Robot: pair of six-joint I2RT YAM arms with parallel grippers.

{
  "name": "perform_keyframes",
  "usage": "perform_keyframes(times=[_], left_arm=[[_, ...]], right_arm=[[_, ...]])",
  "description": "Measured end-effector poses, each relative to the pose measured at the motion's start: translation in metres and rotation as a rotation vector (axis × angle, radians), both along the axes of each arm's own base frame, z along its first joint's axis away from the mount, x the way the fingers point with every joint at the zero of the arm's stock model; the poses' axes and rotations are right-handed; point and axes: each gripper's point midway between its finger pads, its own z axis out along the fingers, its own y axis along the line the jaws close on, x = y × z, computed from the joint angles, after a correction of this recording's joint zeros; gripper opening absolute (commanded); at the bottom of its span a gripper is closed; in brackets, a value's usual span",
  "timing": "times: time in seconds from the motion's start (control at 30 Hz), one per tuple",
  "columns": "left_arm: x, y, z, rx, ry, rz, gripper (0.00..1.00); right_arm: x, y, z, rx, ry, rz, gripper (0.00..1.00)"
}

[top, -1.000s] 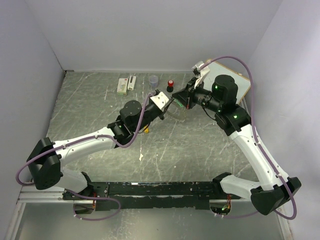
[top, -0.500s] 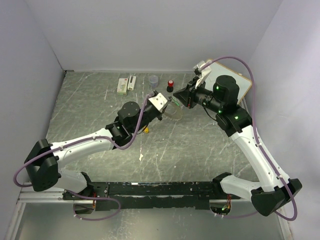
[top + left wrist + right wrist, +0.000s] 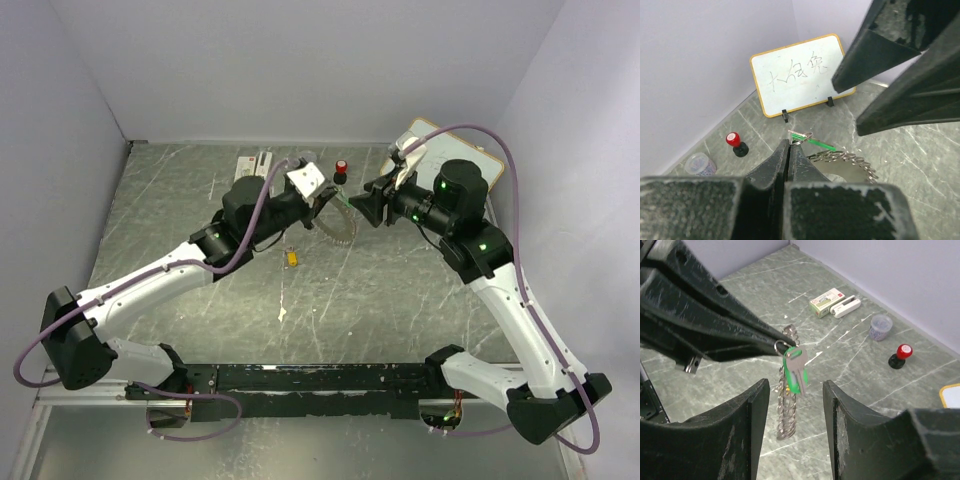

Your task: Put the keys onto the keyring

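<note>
The keyring, a toothed silvery ring, hangs edge-on above the table, with the green key dangling from a small loop at its top. My left gripper is shut on that loop, and the left wrist view shows the green key and keyring just past its tips. My right gripper is open, one finger on each side of the green key and touching nothing. The yellow key lies on the table under the left arm. From above, the left gripper and right gripper face each other across the keyring.
A small whiteboard leans at the back right. A red-capped black knob, a grey cup and two small boxes stand along the back wall.
The right gripper has opened and let go of the green key. The left gripper has moved back and left, carrying the keyring with the green key.
</note>
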Motion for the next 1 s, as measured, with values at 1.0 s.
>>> perform_keyframes(times=[1.0], left_arm=[[-0.017, -0.008, -0.002, 0.034, 0.213, -0.265, 0.07]], right_arm=[[-0.001, 0.019, -0.014, 0.002, -0.014, 0.119, 0.47]])
